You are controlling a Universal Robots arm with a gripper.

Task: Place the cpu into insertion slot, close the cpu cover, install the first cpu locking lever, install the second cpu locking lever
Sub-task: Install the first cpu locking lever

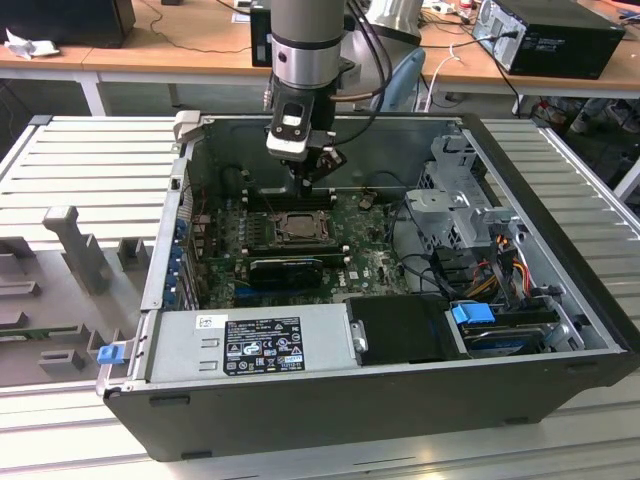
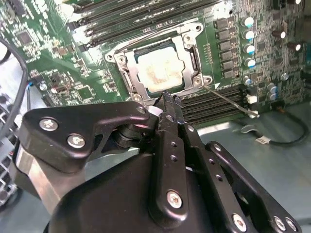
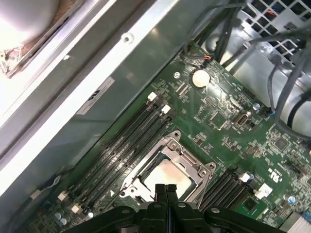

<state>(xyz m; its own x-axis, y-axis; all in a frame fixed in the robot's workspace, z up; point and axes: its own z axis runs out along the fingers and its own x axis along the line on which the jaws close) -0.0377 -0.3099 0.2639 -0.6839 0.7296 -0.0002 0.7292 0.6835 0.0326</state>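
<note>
Black tool (image 3: pixel 165 190), pinched shut, hangs over one edge of the cpu cover (image 3: pixel 195 168).

There is one open computer case (image 1: pixel 300 405). It has one green board (image 1: pixel 375 262), one cpu (image 2: pixel 158 70), one cpu cover (image 2: pixel 190 53) and one round battery (image 3: pixel 199 77). There is one gripper (image 3: pixel 165 188).

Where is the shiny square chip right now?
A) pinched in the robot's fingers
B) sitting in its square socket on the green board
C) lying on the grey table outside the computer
B: the cpu lies in the insertion slot on the board, and the gripper near it is shut with nothing between its fingers.
</note>
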